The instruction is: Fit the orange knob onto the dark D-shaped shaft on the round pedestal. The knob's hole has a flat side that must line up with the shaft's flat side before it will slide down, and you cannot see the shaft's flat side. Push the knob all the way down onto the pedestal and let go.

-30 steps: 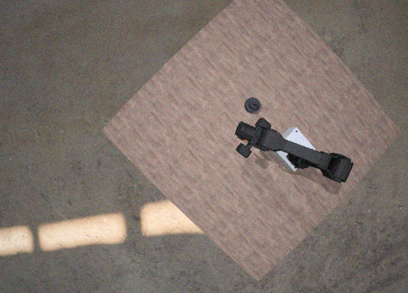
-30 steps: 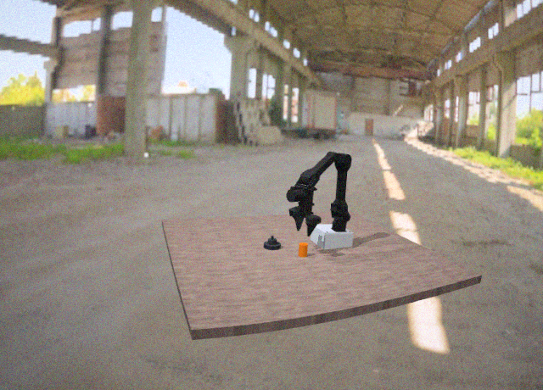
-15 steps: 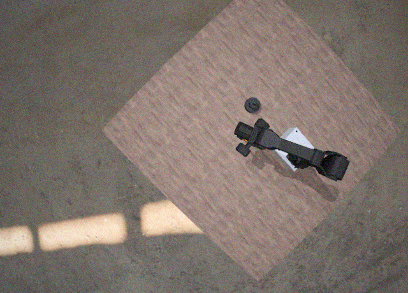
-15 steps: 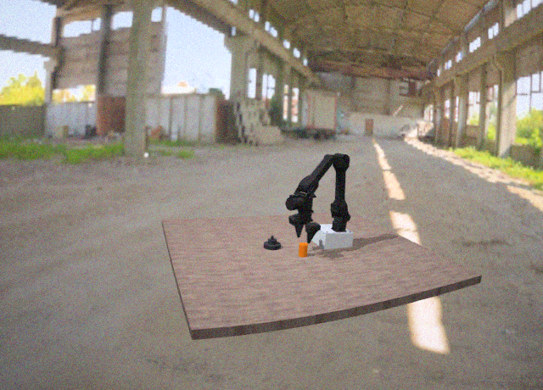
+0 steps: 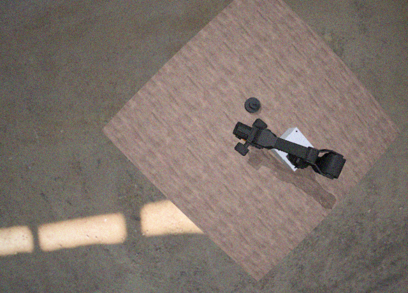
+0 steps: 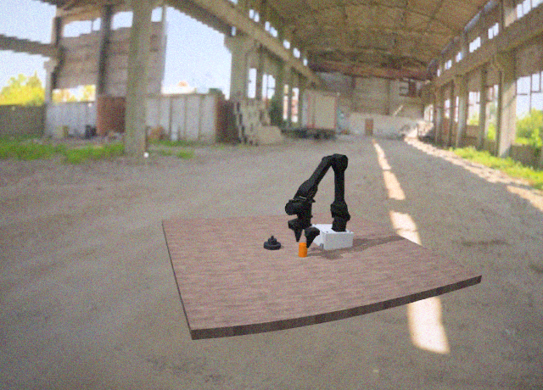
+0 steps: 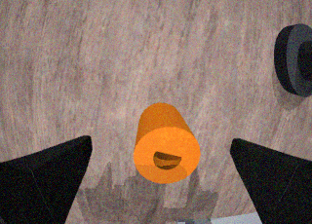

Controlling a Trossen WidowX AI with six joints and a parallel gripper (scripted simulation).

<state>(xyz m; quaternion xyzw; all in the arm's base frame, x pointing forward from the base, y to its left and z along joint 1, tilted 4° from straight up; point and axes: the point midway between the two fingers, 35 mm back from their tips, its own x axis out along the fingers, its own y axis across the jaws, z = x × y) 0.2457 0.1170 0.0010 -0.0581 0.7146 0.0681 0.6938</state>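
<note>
The orange knob [image 6: 302,249] [image 7: 168,136] stands upright on the table. In the wrist view its top shows a D-shaped hole with the flat side toward the top of the picture. In the top view the arm hides nearly all of it. My gripper [image 6: 305,242] [image 7: 164,146] is open above the knob, with one finger to each side in the wrist view and nothing between the fingertips at their height that I can see touching. The dark round pedestal [image 5: 252,105] [image 6: 271,246] [image 7: 294,58] stands apart from the knob. Its shaft [image 6: 271,238] points up, and the shaft's flat side cannot be made out.
The wooden table [image 5: 197,118] [image 6: 245,289] carries everything. The arm's white base [image 5: 296,137] [image 6: 338,240] stands close behind the knob, and its edge shows at the bottom of the wrist view. The pedestal is at the upper right in the wrist view, beyond the right finger.
</note>
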